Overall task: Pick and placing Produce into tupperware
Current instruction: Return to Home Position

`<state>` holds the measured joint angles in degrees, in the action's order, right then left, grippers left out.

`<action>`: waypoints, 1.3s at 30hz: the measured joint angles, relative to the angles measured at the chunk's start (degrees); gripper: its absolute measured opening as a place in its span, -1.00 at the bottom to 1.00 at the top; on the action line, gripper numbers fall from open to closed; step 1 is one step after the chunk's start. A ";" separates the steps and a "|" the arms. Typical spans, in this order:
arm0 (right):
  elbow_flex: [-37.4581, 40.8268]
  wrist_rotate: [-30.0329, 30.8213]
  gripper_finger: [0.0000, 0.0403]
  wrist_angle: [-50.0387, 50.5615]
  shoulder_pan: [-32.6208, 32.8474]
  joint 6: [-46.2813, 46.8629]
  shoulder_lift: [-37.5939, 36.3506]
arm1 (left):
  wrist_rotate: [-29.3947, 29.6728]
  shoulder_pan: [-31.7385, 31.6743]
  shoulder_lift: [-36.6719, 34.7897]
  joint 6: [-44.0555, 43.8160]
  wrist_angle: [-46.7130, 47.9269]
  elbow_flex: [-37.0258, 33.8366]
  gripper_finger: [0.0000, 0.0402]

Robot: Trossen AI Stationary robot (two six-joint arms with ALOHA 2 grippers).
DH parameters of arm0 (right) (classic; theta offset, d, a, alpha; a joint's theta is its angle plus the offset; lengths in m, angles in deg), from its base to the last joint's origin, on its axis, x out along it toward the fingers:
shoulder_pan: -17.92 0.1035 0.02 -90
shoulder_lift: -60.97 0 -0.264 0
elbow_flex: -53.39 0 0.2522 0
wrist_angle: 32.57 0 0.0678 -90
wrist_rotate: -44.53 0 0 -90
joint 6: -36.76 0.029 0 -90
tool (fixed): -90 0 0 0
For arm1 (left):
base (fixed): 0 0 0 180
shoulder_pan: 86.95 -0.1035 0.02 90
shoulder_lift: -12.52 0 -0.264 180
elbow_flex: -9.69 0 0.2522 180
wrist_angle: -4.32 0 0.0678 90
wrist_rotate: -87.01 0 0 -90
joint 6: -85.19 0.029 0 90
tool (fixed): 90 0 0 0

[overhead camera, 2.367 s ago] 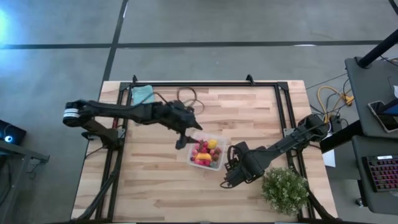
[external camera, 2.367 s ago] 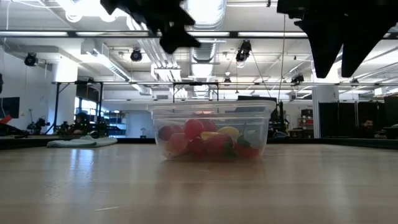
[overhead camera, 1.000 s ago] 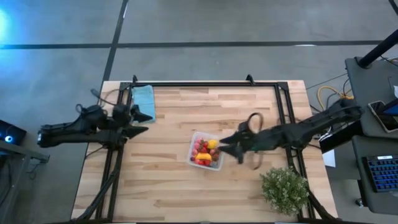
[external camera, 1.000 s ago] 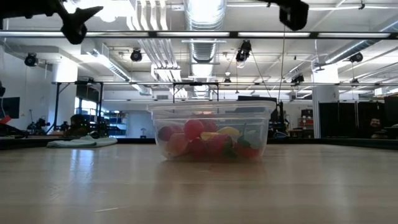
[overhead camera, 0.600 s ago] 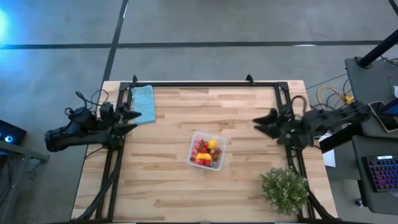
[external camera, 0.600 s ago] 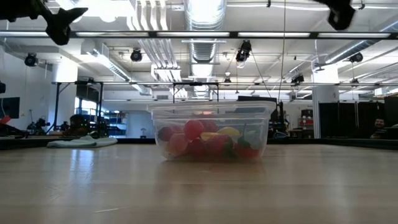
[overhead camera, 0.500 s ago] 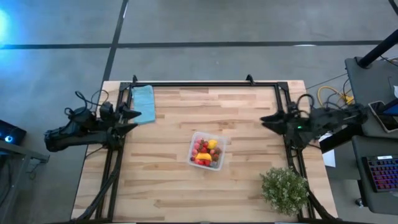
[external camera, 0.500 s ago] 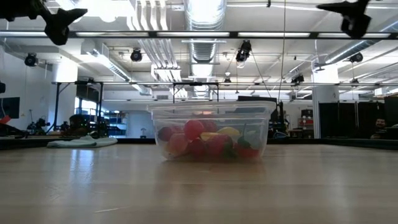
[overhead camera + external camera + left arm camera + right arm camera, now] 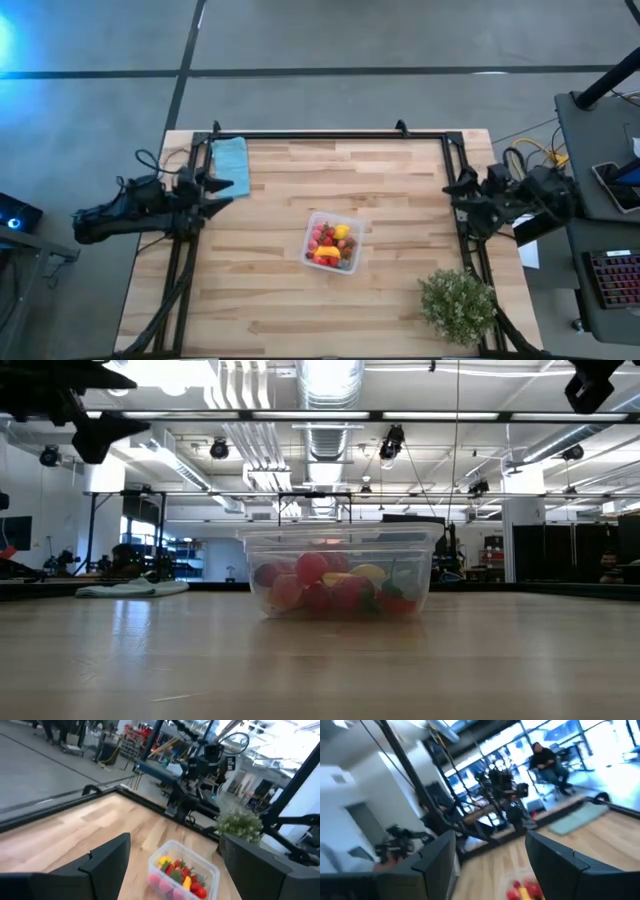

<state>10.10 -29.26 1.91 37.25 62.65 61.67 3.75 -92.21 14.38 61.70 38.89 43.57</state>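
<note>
The clear tupperware tub [image 9: 333, 243] stands on its base at the middle of the wooden table, also in the low view [image 9: 340, 568]. It holds the produce [image 9: 330, 244]: small red, pink and yellow pieces piled inside [image 9: 180, 874]. My left gripper [image 9: 222, 188] hovers open at the table's left edge, high above the top [image 9: 100, 425], facing the tub [image 9: 175, 840]. My right gripper [image 9: 455, 190] hovers open at the table's right edge, also raised [image 9: 590, 385], facing the tub [image 9: 490, 837]. Neither touches anything.
A folded teal cloth [image 9: 231, 155] lies at the far left corner. A bushy green potted plant [image 9: 460, 305] stands at the near right corner. A black frame rail [image 9: 330, 134] runs along the far edge. A person [image 9: 545, 757] sits in the room beyond the table.
My right gripper has drawn back from just beside the tub's right side to the table's right edge. The tub and the produce in it have stayed where they were.
</note>
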 joint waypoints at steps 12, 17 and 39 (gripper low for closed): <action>11.15 -1.77 0.16 -10.91 -0.13 -2.08 -0.78 | -0.19 0.00 -0.26 -9.46 -0.80 -9.80 0.46; 18.18 -3.37 0.16 -20.18 -0.13 -2.77 -0.73 | -0.37 0.00 -0.32 -10.75 -0.95 -10.89 0.46; 29.02 -4.12 0.16 -25.23 -0.24 1.33 -0.56 | -0.43 0.00 2.57 -10.67 -1.28 -13.72 0.46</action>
<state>39.12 -33.38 -23.32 37.01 63.98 61.11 3.32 -92.21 16.95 51.04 37.61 29.85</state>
